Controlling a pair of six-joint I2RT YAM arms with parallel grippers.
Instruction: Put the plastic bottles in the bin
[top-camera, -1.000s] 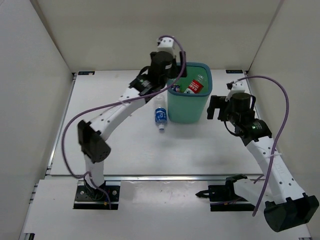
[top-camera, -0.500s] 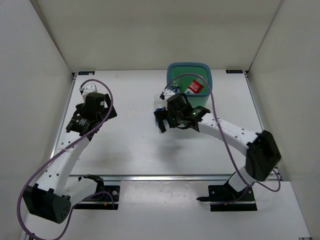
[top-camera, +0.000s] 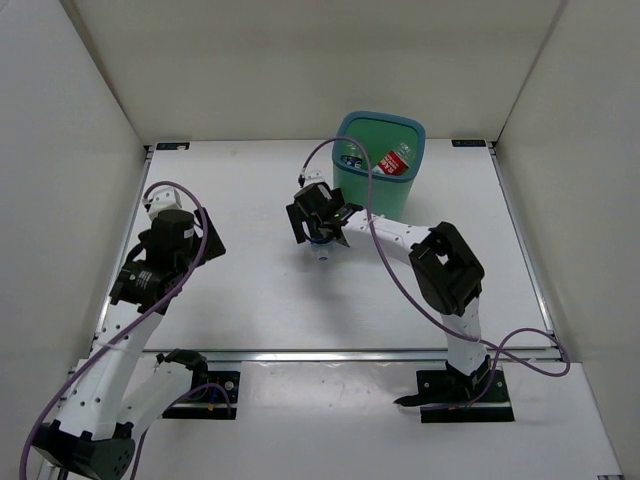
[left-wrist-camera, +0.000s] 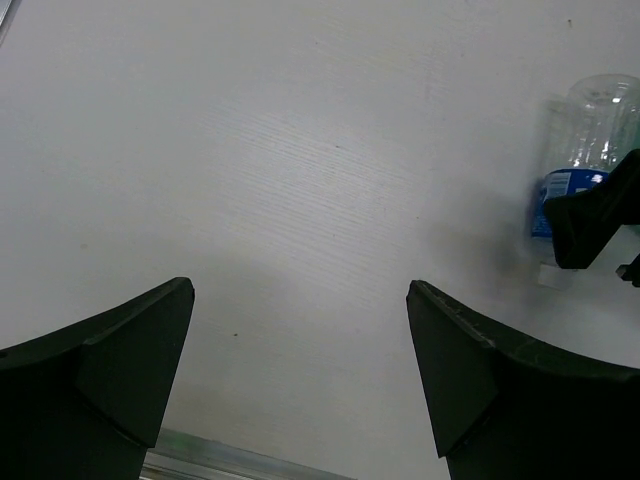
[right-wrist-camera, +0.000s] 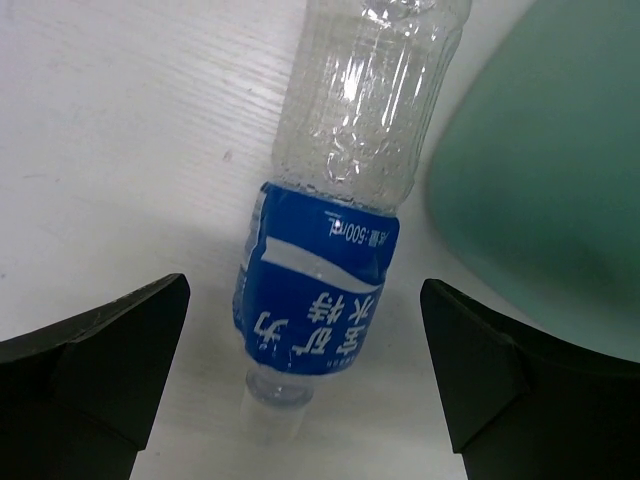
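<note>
right tool (right-wrist-camera: 305, 295) wide open over blue-label bottle (right-wrist-camera: 335, 215) beside bin (right-wrist-camera: 540, 170). judged light, thin-walled, slippery: grip across labelled middle. left tool (left-wrist-camera: 300, 300) wide, empty.

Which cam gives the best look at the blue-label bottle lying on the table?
Right wrist: the blue-label bottle fills the frame, label and cap clear, lying beside the bin. Top external shows only its cap end under the right gripper. Left wrist catches the bottle at the right edge, partly blocked.

White table (top-camera: 250, 300), plain white walls (top-camera: 300, 70) on three sides, metal rail (top-camera: 320, 353) along near edge
</note>
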